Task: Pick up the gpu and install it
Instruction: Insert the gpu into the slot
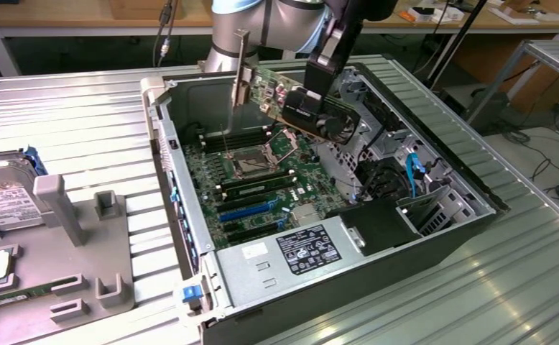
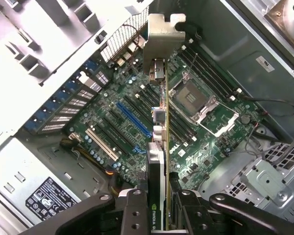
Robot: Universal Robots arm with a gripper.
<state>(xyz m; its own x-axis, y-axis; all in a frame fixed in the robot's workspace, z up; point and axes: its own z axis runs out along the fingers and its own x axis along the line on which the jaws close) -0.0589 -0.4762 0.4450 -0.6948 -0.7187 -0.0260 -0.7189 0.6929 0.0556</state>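
Exterior view first: the gripper (image 1: 320,68) hangs over the open computer case (image 1: 471,194) with the gpu (image 1: 304,104) pinched in it, well clear of the motherboard (image 1: 260,180). The card is held on edge, fan shroud facing the exterior view's camera. Its silver bracket (image 1: 240,68) points to that view's left, toward the rear wall of the case.

From the wrist view, the 2 fingers (image 2: 132,210) are closed narrow on the card's 2 faces at the fan end. The gpu (image 2: 159,161) runs straight away from them, edge-on, and ends in the bracket (image 2: 162,36).

Beneath it lie the memory slots beside the processor socket (image 2: 193,95). The long blue slot (image 2: 134,119) sits off to one side of the card, and I judge its line slants across the card's long axis, not parallel to it. Card and slot are apart, with nothing seated yet.
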